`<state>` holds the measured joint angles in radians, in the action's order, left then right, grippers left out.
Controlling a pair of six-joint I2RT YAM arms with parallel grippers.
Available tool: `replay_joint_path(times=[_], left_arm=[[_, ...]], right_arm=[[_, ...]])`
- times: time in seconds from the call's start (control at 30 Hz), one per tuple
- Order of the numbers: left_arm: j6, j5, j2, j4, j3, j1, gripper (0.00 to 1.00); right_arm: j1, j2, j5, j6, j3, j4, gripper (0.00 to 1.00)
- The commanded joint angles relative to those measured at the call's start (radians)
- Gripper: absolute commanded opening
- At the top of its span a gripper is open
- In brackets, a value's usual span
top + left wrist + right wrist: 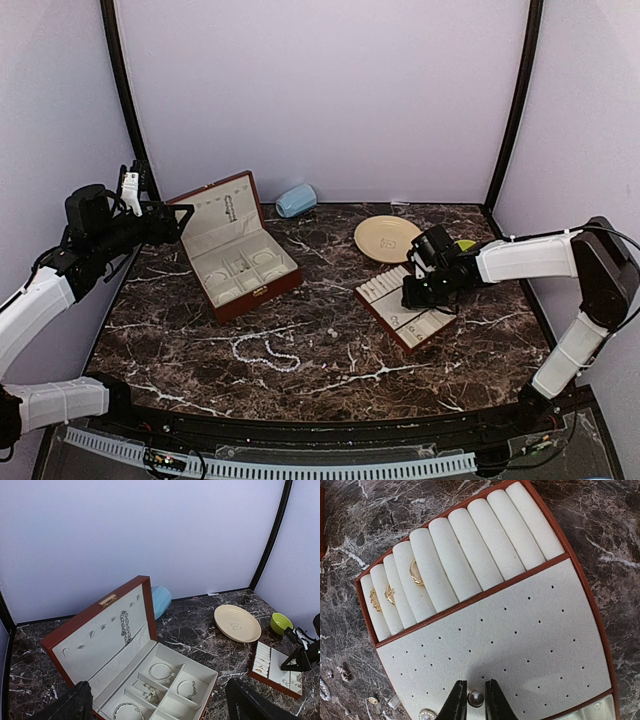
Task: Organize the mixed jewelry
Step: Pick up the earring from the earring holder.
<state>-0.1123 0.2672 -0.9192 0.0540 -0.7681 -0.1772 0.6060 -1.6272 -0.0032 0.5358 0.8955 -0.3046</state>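
Observation:
A strand of white pearl beads point(266, 351) lies loose on the marble, with tiny silvery pieces point(330, 332) beside it. My right gripper point(414, 296) hovers over the cream slotted tray point(385, 300). In the right wrist view its fingers point(457, 703) are closing on a small pearl earring point(476, 698) at the tray's perforated pad point(520, 645). Another stud point(426, 714) sits to its left. Three gold rings point(416, 574) sit in the tray's rolls. My left gripper point(172, 222) is wide open and empty by the red-brown box's raised lid point(100, 630).
The open box point(240, 262) holds bracelets point(162, 672) in its compartments and a chain point(125, 626) on its lid. A cream plate point(387, 238), a green bowl point(466, 245) and a light blue object point(296, 200) stand at the back. Small loose pieces point(342, 673) lie beside the tray.

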Motion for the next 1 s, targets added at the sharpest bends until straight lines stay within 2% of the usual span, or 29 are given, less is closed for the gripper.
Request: replay_joint_path(times=[0.0,0.97], left_arm=[[0.003,-0.006,0.02,-0.003,0.003,-0.002,0.95],[0.004,-0.011,0.019,-0.002,0.004,-0.002,0.95]], right_arm=[[0.011,-0.009,-0.026,0.007,-0.007,-0.028,0.14],[0.052,0.035,0.126,-0.049,0.035,-0.101,0.03]])
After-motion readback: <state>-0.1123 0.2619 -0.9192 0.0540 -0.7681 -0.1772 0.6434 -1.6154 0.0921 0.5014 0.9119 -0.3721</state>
